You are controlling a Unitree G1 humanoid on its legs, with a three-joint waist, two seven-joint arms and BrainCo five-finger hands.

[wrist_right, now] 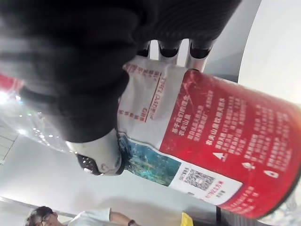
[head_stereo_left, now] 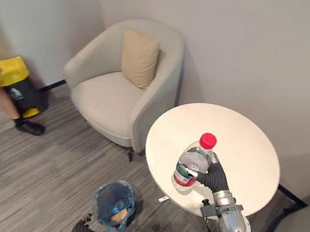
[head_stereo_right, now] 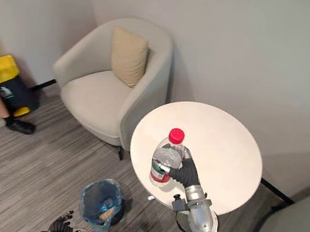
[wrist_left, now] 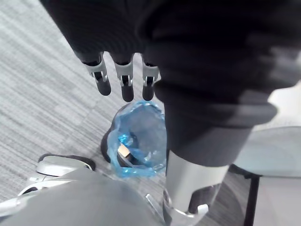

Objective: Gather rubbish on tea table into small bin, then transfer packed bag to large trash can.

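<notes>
A clear plastic bottle (head_stereo_left: 193, 163) with a red cap and a red label is held upright over the front part of the round white tea table (head_stereo_left: 246, 137). My right hand (head_stereo_left: 211, 176) is shut on the bottle, fingers and thumb curled round its label (wrist_right: 207, 141). On the floor left of the table stands the small bin (head_stereo_left: 114, 202), lined with a blue bag and holding some rubbish. My left hand (wrist_left: 123, 77) hangs on the near side of the small bin (wrist_left: 138, 139) with its fingers straight and nothing in it.
A beige armchair (head_stereo_left: 121, 86) with a tan cushion stands behind the table to the left. A yellow and black can (head_stereo_left: 18, 87) sits by the wall at far left, with a person's legs and shoes (head_stereo_left: 1, 108) beside it. The floor is grey carpet.
</notes>
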